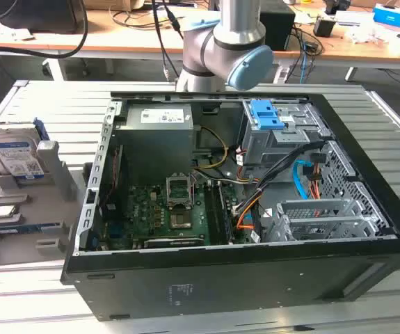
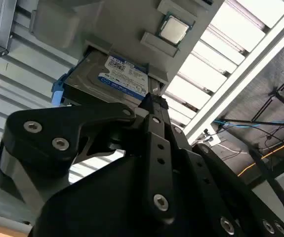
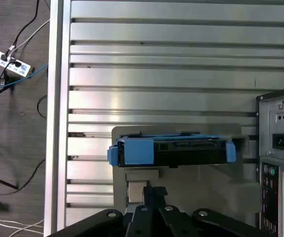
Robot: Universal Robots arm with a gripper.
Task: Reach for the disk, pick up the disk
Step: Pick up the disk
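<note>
You'll find the disk (image 1: 15,156) outside the case (image 1: 255,278), standing on its long edge in a grey holder (image 1: 53,174) on the slatted table (image 1: 60,97), at about nine o'clock from the case in the exterior view, with its white-and-blue label facing the camera. In the first wrist view you look down on the disk's (image 3: 174,150) upper edge, with the blue rail wrapped around its ends and the holder's wall just behind it. Your gripper (image 3: 154,191) has its fingers drawn together, tip against tip, with nothing between them. It hangs near the disk and apart from it, over the holder beside a small square chip (image 3: 137,190) lying in its own recess. In the second wrist view the closed tips of the gripper (image 2: 152,101) line up with the edge of the disk (image 2: 117,79) nearest the label, and the chip (image 2: 174,29) lies beyond it. In the exterior view, the arm (image 1: 227,42) rises at twelve o'clock behind the case, whose open side shows a green board (image 1: 165,209) and a blue latch (image 1: 266,115) on the drive cage
</note>
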